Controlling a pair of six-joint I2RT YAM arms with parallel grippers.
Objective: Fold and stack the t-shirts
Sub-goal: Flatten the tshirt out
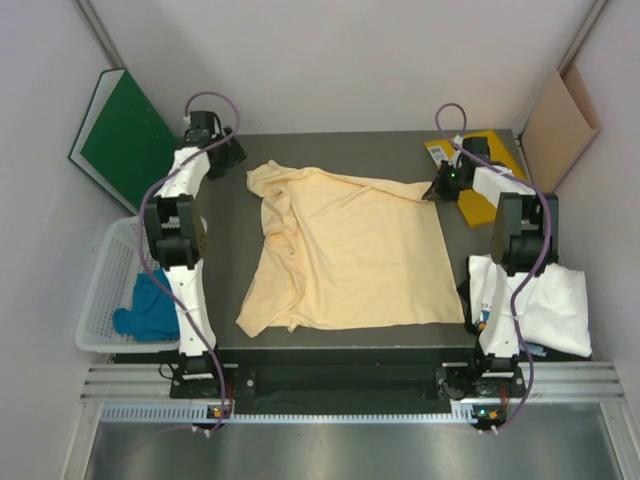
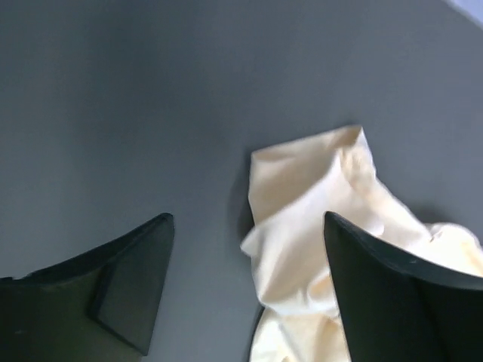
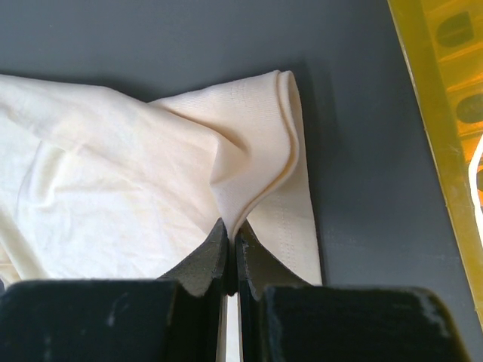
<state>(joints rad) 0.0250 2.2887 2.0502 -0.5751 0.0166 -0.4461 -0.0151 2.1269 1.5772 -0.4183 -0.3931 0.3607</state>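
Note:
The pale peach-yellow t-shirt [image 1: 345,250] lies spread but rumpled on the dark table [image 1: 300,148]. My right gripper [image 1: 437,187] is shut on its far right corner, pinching a fold of the cloth [image 3: 249,166] between the pads. My left gripper [image 1: 232,152] is open just left of the shirt's far left corner [image 2: 317,204], which lies between the fingers, nearer the right finger [image 2: 392,294]. The white printed t-shirt [image 1: 535,305] lies folded off the table's right side. The teal-blue t-shirt [image 1: 150,310] sits in a white basket [image 1: 100,290] at the left.
A bright-yellow folder [image 1: 480,165] lies at the table's far right corner, close to my right gripper; its edge shows in the right wrist view [image 3: 445,151]. A green board [image 1: 125,135] leans at the far left, a brown card [image 1: 560,125] at the far right.

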